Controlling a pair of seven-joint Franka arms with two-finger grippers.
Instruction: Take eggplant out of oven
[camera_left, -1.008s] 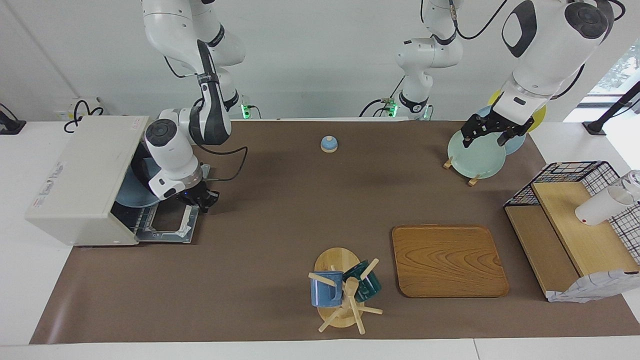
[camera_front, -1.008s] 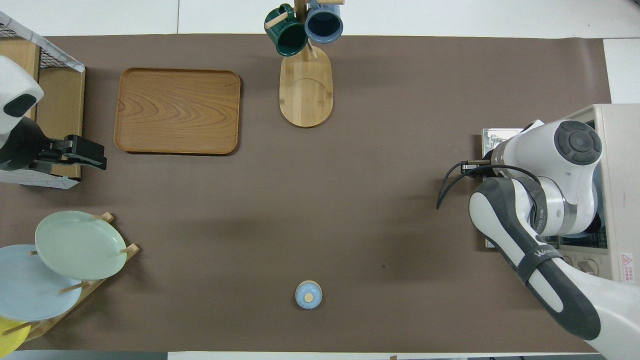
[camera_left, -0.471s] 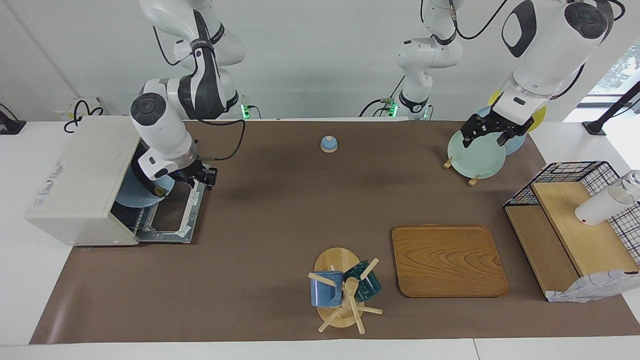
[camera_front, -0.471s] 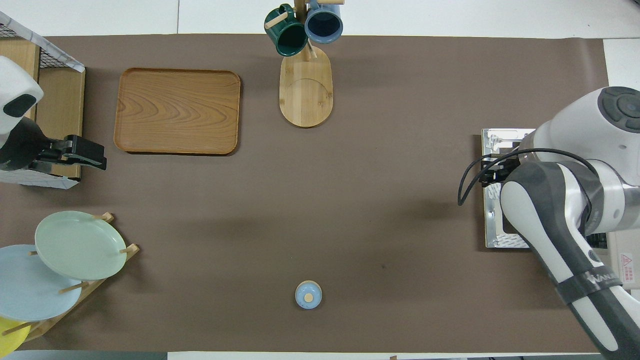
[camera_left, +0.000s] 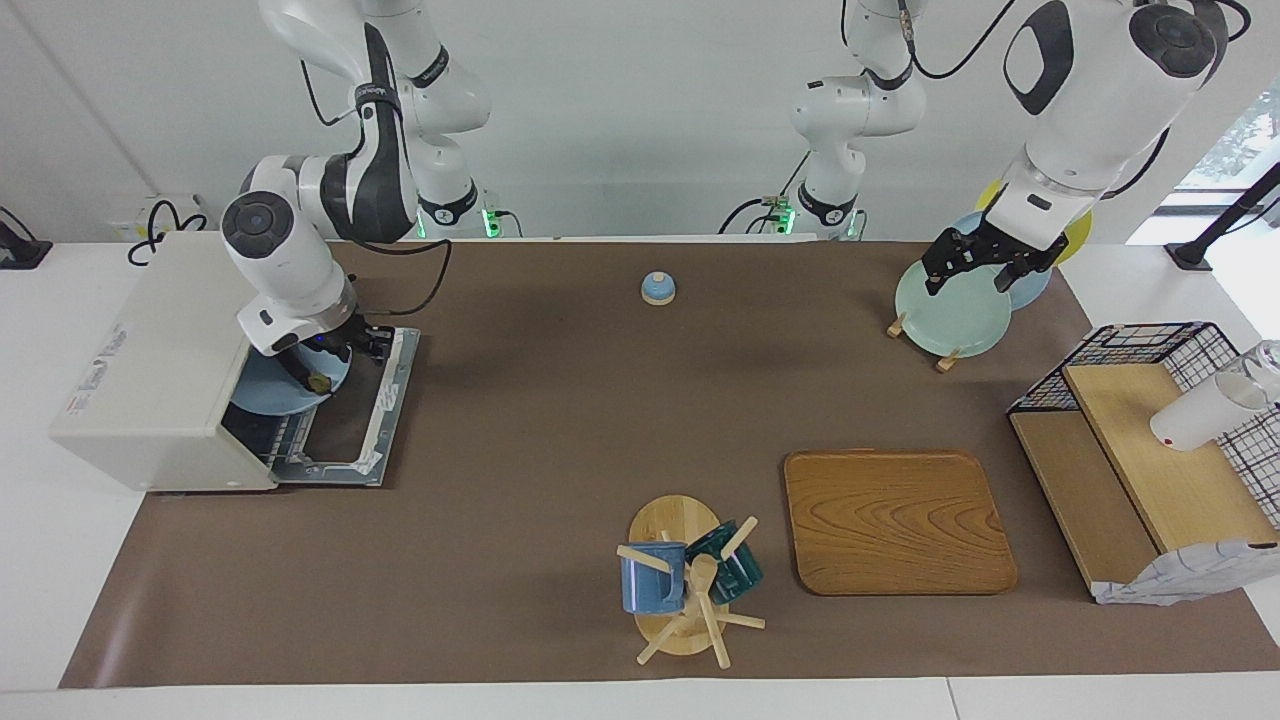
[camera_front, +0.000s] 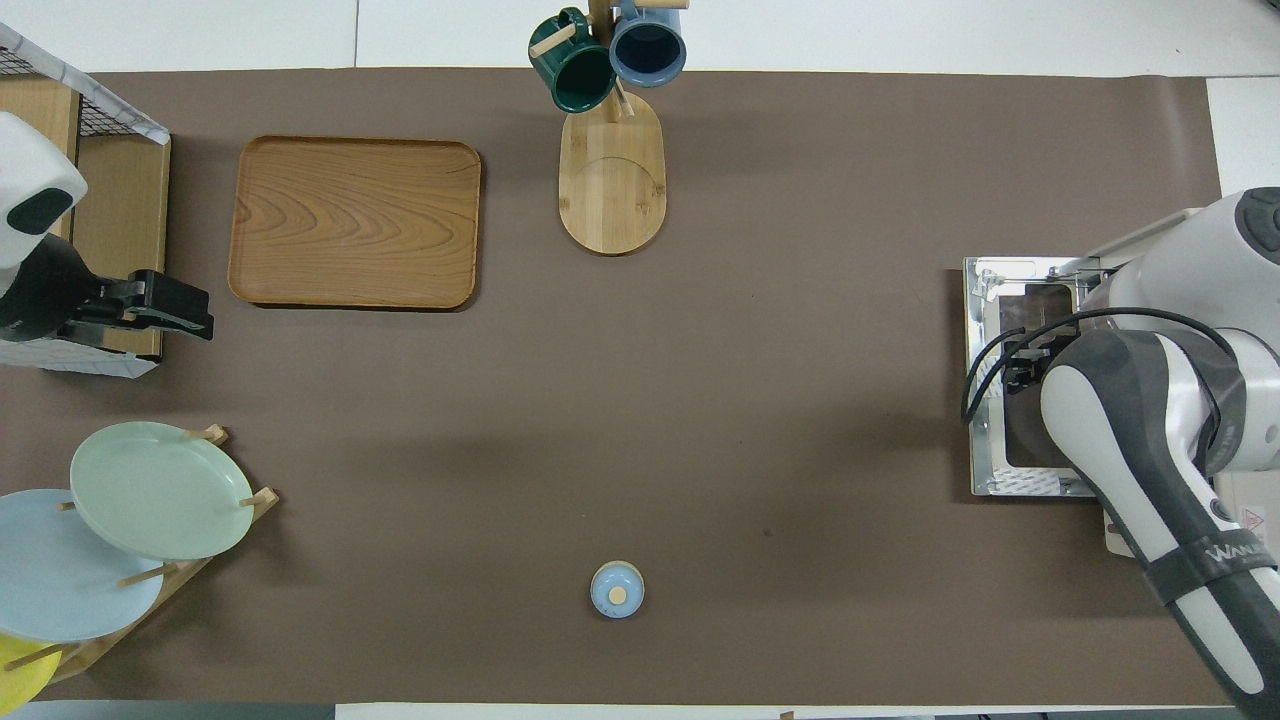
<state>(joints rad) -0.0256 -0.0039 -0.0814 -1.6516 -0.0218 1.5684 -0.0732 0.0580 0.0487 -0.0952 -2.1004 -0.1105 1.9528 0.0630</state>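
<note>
Reaching into the mouth of the oven (camera_left: 160, 350) is the step in hand, as I judge it: the right gripper (camera_left: 360, 343) hangs low over the dropped-open door (camera_left: 372, 440), at about nine o'clock in the facing view, at the right arm's end of the tabletop (camera_left: 560, 420). The eggplant (camera_left: 308, 372) is not out yet; a dark length with a brownish stem tip lies on a blue plate (camera_left: 262, 398) just inside the opening, under the arm's wrist. The right gripper is about half open; whether it touches the eggplant I cannot tell. The next move probably calls for coming down on the dark body, closing on it across its thin width, and drawing it out over the door without dragging the plate along. The left gripper (camera_left: 975, 262) waits at about two o'clock near the wooden shelf box, its fingers spread and holding nothing. Most of the eggplant is hidden by the wrist, so its full lie is a guess. From overhead the right arm covers most of the oven's mouth, and the oven is cut off at the edge.
</note>
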